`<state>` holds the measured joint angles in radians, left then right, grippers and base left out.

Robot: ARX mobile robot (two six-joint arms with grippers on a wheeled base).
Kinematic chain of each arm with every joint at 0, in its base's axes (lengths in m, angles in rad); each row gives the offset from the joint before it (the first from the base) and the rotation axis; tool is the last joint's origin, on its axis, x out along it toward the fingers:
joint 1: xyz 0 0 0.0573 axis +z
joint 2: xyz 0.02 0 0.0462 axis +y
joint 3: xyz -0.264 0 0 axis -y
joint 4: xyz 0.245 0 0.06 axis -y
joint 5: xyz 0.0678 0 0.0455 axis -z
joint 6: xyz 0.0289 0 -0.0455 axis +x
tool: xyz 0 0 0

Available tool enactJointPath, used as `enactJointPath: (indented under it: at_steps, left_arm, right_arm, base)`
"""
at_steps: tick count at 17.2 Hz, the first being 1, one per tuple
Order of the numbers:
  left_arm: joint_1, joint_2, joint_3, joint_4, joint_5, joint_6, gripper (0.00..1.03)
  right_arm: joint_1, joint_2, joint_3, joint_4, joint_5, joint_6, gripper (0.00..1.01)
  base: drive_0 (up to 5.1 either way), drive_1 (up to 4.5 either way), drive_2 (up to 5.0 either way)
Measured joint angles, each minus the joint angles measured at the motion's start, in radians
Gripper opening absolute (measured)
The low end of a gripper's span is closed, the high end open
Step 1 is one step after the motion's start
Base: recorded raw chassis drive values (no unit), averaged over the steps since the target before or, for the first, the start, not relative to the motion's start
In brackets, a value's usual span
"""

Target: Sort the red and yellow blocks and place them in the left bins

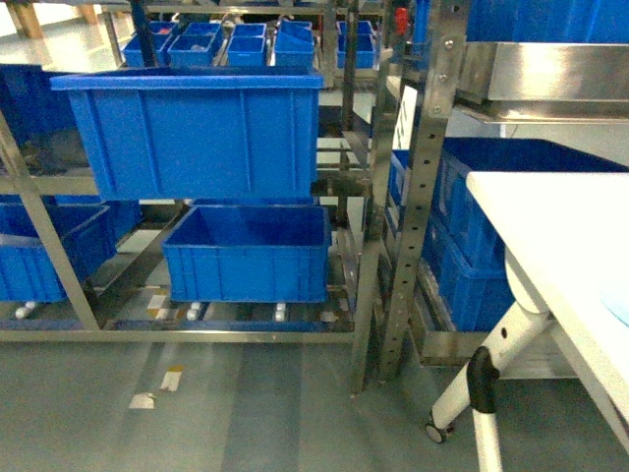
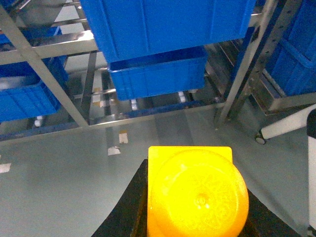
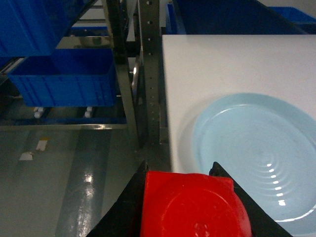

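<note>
Yellow block (image 2: 197,192) is sitting clamped in my left claw (image 2: 197,217), red block (image 3: 190,205) in the right claw (image 3: 190,217) — both carrying well short of the blue bins (image 1: 197,133). I'm aiming past the rim before releasing — one colour per bin.

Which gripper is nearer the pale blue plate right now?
Right. The right gripper, holding the red block, hangs at the pale blue plate's edge; the left gripper faces the floor by the shelving.
</note>
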<state>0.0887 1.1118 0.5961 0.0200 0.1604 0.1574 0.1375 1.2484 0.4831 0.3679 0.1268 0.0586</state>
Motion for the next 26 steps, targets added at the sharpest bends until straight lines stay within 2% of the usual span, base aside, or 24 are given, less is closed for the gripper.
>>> enactJointPath:
  at_steps: [26]
  left_arm:
    - [0.001, 0.000, 0.000, -0.002, 0.000, 0.000, 0.27]
  right_arm:
    - [0.000, 0.000, 0.001, 0.000, 0.000, 0.000, 0.28]
  base:
    - [-5.0, 2.45, 2.4]
